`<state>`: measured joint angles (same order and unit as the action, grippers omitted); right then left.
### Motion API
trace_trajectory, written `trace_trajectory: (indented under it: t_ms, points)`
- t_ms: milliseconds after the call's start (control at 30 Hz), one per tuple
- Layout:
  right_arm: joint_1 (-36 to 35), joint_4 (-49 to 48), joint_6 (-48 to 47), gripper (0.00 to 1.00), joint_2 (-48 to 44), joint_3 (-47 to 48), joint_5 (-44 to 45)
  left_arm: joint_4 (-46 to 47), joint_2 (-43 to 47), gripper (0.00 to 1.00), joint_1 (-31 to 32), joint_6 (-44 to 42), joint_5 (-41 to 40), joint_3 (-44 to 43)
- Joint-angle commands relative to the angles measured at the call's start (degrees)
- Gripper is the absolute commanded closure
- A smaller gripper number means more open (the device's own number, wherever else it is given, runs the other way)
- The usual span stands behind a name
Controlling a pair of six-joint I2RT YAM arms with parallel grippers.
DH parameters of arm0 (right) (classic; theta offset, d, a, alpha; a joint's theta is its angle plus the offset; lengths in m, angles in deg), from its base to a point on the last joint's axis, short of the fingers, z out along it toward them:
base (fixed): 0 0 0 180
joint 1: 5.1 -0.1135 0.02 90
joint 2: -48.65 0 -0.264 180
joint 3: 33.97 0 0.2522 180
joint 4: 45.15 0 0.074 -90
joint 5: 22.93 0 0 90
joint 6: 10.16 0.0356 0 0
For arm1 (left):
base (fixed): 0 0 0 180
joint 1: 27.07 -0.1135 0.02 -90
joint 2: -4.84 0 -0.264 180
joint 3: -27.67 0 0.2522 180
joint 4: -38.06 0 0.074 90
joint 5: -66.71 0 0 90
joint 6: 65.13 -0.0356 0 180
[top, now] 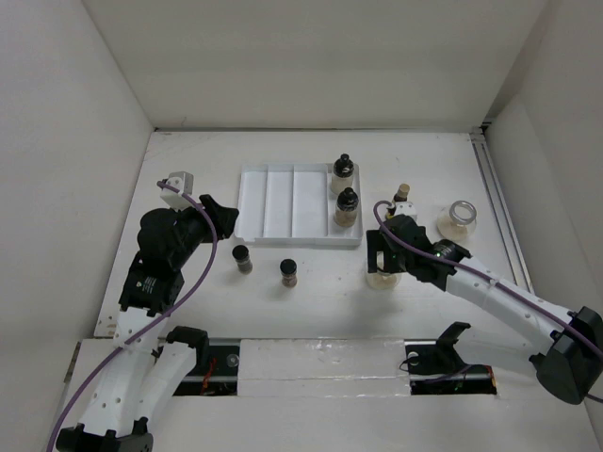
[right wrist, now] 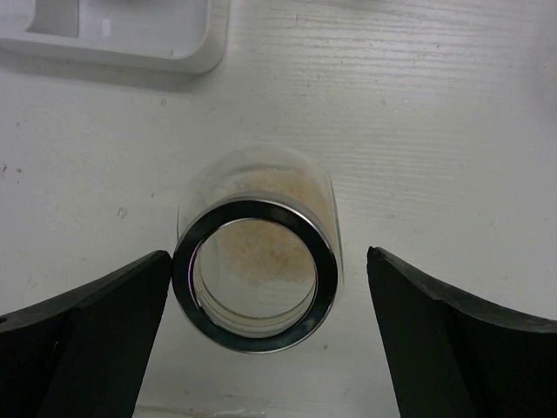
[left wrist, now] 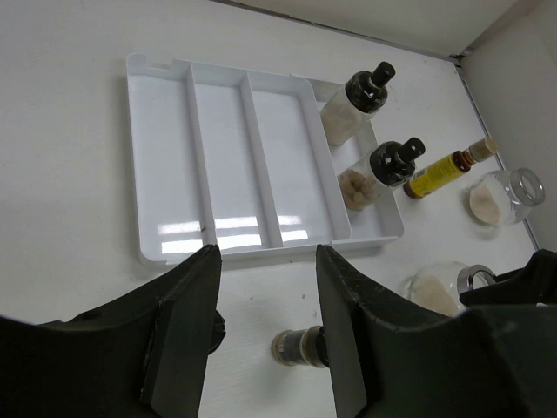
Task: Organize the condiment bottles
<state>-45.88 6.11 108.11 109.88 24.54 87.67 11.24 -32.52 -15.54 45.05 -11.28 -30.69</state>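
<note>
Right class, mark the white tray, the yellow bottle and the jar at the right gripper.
white tray (left wrist: 226,157): left wrist view, middle compartment.
yellow bottle (left wrist: 439,171): left wrist view, body.
jar (right wrist: 255,266): right wrist view, mouth.

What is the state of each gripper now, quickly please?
Left gripper: partly open, holding nothing.
Right gripper: wide open around the clear jar, not gripping it.

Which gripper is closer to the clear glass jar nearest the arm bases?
Right. Right gripper straddles the clear glass jar; left gripper hangs left of the white divided tray.
</note>
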Motion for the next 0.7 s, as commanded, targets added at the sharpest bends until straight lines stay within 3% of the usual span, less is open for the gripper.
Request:
trace_trajectory:
  t_ms: [0,267,467,667]
  points:
    - [1.1,-5.6,-0.6,0.01,0.2,-0.6,-0.8,2.3,0.5,0.57,-0.2,0.2,0.6,0.1]
    - [2.4,-8.4,-1.8,0.10,3.4,-1.2,-3.4,2.3,0.5,0.57,-0.2,0.2,0.6,0.1]
    - [1.8,-7.1,-1.3,0.32,1.4,-1.2,-2.8,2.3,0.5,0.57,-0.2,0.2,0.6,0.1]
    - [-0.1,-2.6,-0.8,0.43,-3.0,3.8,-2.2,2.3,0.5,0.57,-0.2,0.2,0.6,0.1]
